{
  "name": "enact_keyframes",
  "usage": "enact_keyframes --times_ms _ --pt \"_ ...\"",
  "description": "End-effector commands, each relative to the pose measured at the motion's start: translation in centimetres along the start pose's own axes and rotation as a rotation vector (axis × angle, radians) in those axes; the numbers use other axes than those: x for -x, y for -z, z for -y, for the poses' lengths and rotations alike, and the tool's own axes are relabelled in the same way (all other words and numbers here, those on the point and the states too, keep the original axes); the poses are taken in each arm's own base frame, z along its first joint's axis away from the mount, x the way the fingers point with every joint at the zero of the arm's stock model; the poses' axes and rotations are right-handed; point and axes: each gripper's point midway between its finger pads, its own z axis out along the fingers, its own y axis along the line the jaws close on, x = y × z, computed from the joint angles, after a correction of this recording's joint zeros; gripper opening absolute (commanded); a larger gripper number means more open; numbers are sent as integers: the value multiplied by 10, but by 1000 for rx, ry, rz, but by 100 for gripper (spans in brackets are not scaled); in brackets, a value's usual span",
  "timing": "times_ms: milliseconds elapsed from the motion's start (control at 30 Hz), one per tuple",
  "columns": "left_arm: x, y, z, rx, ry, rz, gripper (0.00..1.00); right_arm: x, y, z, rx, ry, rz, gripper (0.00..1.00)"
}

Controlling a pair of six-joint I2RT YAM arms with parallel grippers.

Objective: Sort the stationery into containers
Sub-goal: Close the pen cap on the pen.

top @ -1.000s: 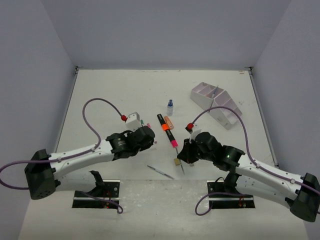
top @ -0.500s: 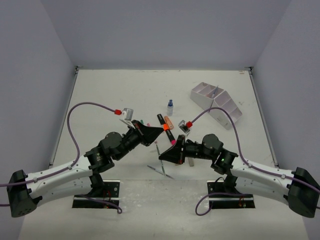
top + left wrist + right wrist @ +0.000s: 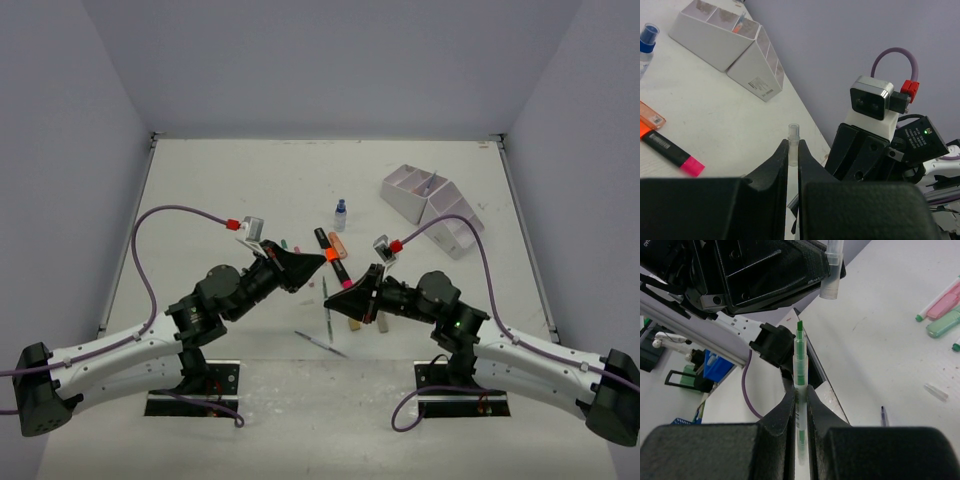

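- The left fingers (image 3: 785,157) are closed on a short clear pen cap (image 3: 793,134). The cap stands between the tips, its end projecting just past them.
- The right fingers (image 3: 790,401) are closed on a green pen (image 3: 799,352). The barrel runs out between the tips and ends in a bare green point.
- The pen's point lies just short of the cap and apart from it. The two pairs of fingers face each other tip to tip above the counter (image 3: 230,190).
- The white organizer (image 3: 430,205) stands on the counter well beyond the right fingers, to their far side. A thin item sits in one compartment.
- The blue-capped bottle (image 3: 340,214) stands upright, beyond both pairs of fingers.
- The black marker (image 3: 337,267), with an orange band and a pink end, lies on the counter beside the tips of both pairs of fingers. An orange item (image 3: 338,243) lies just beside it.
- The pink highlighter (image 3: 947,302) and the green highlighter (image 3: 945,322) lie side by side on the counter, well off to the right of the right fingers in the right wrist view.
- The thin pen (image 3: 322,343) lies on the counter, nearer the arm bases than either pair of fingers.
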Motion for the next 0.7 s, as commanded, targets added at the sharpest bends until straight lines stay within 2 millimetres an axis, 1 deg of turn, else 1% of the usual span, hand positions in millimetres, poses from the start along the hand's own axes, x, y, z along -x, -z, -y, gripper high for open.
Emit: enact_keyframes --times_ms 0,200,367,667 --pt "2 1 2 -8 7 8 0 22 2 -1 -49 46 76 0" --pt "0 1 5 -26 19 -3 0 26 4 5 -88 48 89 0" --pt "-5 1 6 -40 30 -18 0 29 4 5 -104 59 88 0" --pt "-12 0 4 -53 38 -32 0 32 6 0 -93 69 88 0"
